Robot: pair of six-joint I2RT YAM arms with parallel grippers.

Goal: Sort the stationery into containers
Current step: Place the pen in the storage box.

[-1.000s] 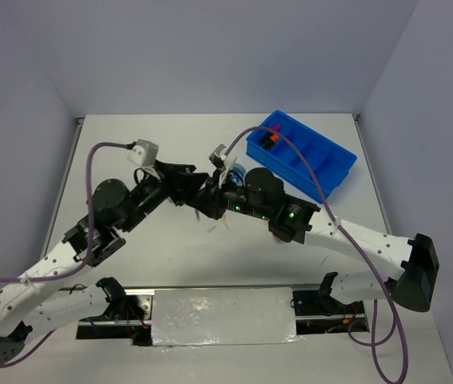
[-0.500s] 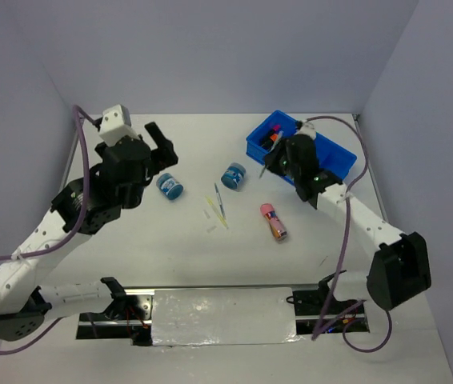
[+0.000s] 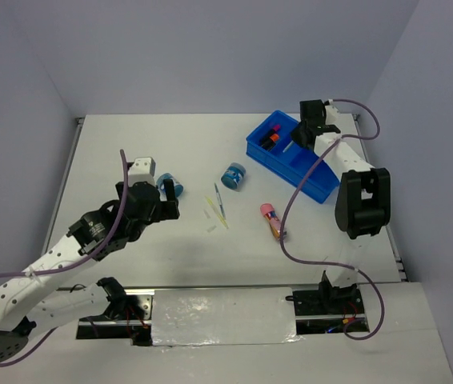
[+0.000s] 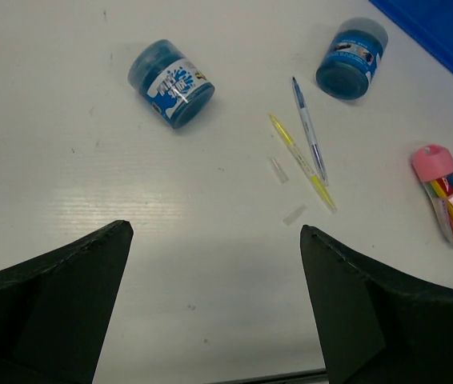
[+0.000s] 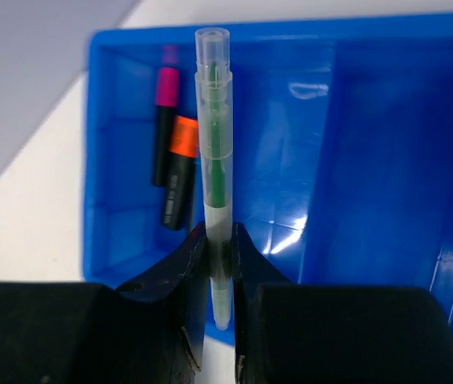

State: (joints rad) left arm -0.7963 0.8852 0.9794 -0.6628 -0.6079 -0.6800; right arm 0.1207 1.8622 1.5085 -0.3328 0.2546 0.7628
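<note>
My right gripper (image 5: 218, 240) is shut on a thin clear pen with green ink (image 5: 213, 152) and holds it over the blue divided tray (image 5: 290, 30). A pink-capped highlighter (image 5: 165, 120) and an orange-capped highlighter (image 5: 178, 180) lie in the tray's end compartment. In the top view this gripper (image 3: 305, 134) is at the tray's (image 3: 322, 172) far end. My left gripper (image 4: 214, 232) is open and empty above the table. Ahead of it lie two blue tubs (image 4: 170, 74) (image 4: 353, 58), a blue pen (image 4: 309, 128), a yellow pen (image 4: 300, 160), two tiny white pieces (image 4: 278, 169) and the pink-gold cylinder (image 4: 449, 196).
In the top view the left gripper (image 3: 165, 208) is just near of one blue tub (image 3: 172, 186). The other tub (image 3: 233, 175), the pens (image 3: 219, 205) and the cylinder (image 3: 274, 222) lie mid-table. The tray's other compartments look empty.
My right gripper has moved farther back along the tray with the pen. My left gripper has swung nearer, down towards the left blue tub.
</note>
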